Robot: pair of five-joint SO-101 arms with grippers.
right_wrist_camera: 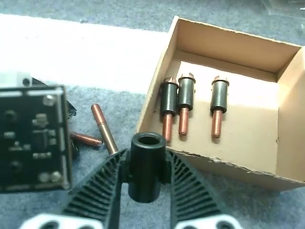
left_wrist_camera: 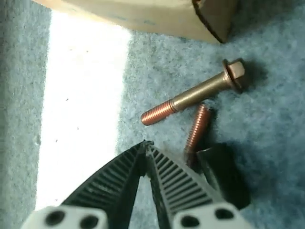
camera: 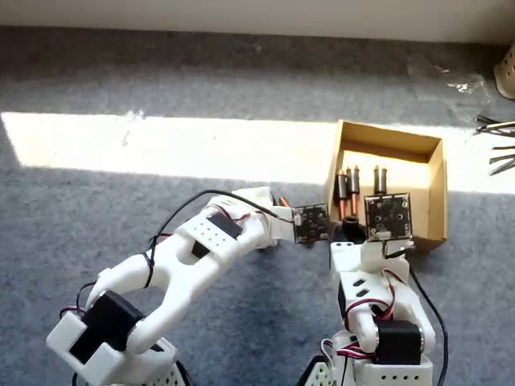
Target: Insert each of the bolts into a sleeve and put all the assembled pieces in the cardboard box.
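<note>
On the grey, fuzzy-carpeted bench [camera: 72, 201], crossed by a sunlit band, the left pincer [left_wrist_camera: 145, 148] hangs with its ribbed black fingers meeting at the tips, holding nothing. Just beyond it, off the box's left wall, lie two loose bolts: a long brass-coloured bolt [left_wrist_camera: 190, 95] with a hex flange head and coppery thread, and a second bolt [left_wrist_camera: 198, 129] whose far end is hidden. The right pincer [right_wrist_camera: 146, 153] is clamped on a smooth black tubular sleeve [right_wrist_camera: 147, 167], held upright before the box's near wall. The cardboard box [right_wrist_camera: 224, 45], open-topped, sits toward the bench's right edge; in it lie three assembled pieces [right_wrist_camera: 186, 98], black sleeves on copper bolts, two close together, one apart.
</note>
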